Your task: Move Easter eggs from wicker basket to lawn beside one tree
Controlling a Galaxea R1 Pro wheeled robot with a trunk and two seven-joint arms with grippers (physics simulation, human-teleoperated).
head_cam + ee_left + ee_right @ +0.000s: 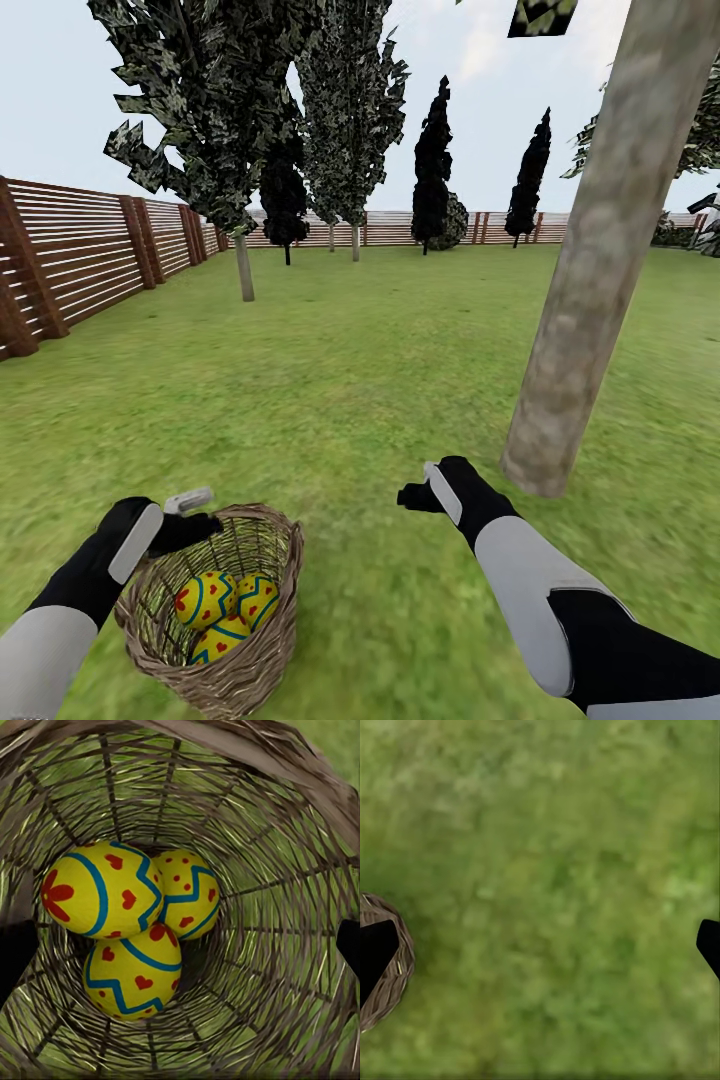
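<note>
The left claw (pixel 190 510) hangs at the rim of the small round tan-brown wicker basket (pixel 262 655), fingers spread wide and pinching nothing; inside lie the three bright yellow eggs with blue zigzag bands and red marks (pixel 135 926), touching one another; the right claw (pixel 425 488) hovers spread over the mottled green lawn (pixel 380 370), near the thick grey-brown bare tree trunk (pixel 590 270); a brown slatted fence (pixel 80 260) stands beyond.

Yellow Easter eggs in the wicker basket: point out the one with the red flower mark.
It is the yellow egg with blue zigzag bands lying leftmost in the left wrist view. It carries a red flower on its end; the other two show just dots or hearts.
</note>
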